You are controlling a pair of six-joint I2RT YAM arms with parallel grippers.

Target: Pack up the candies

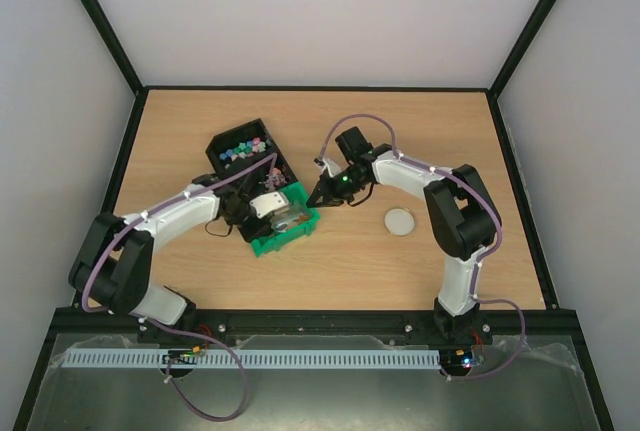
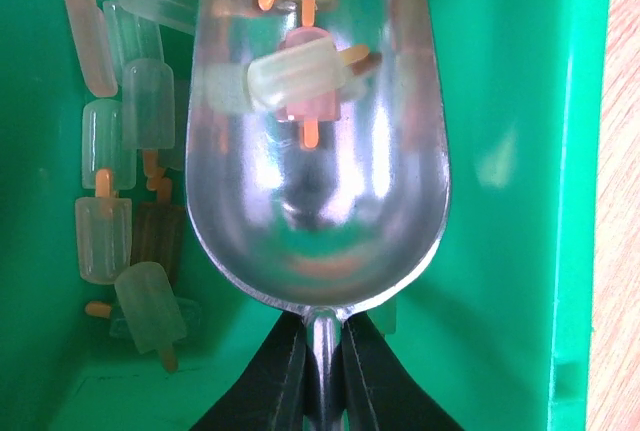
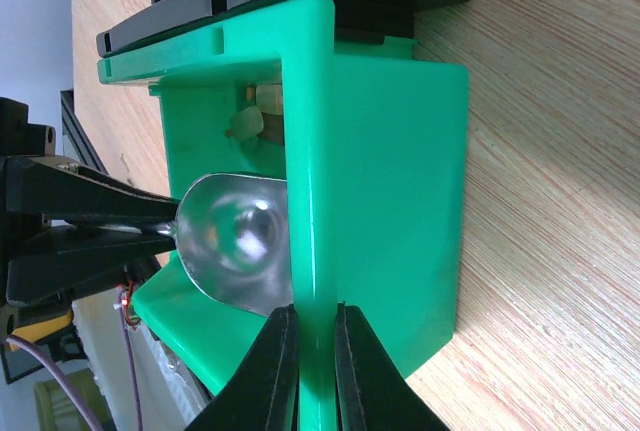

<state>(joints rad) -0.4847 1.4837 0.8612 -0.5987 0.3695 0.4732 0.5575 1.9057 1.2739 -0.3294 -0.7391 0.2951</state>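
Lying in the green bin (image 2: pixel 500 151) and metal scoop (image 2: pixel 320 211), candies (image 2: pixel 297 73) are shown clearly only from the left wrist. The scoop handle is clamped by the left gripper (image 2: pixel 322 351), the bin wall by the right gripper (image 3: pixel 313 346).

Matt candies (image 2: pixel 295 71), polished metal scoop (image 2: pixel 320 231), glossy plastic bin (image 2: pixel 500 151).

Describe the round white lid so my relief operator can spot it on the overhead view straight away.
On the wooden table, look right of the green bin, in the crook of the right arm. There lies the lid, alone on bare wood, touching nothing. It is the only flat, round, white thing; the bin is green and the tray behind it black.
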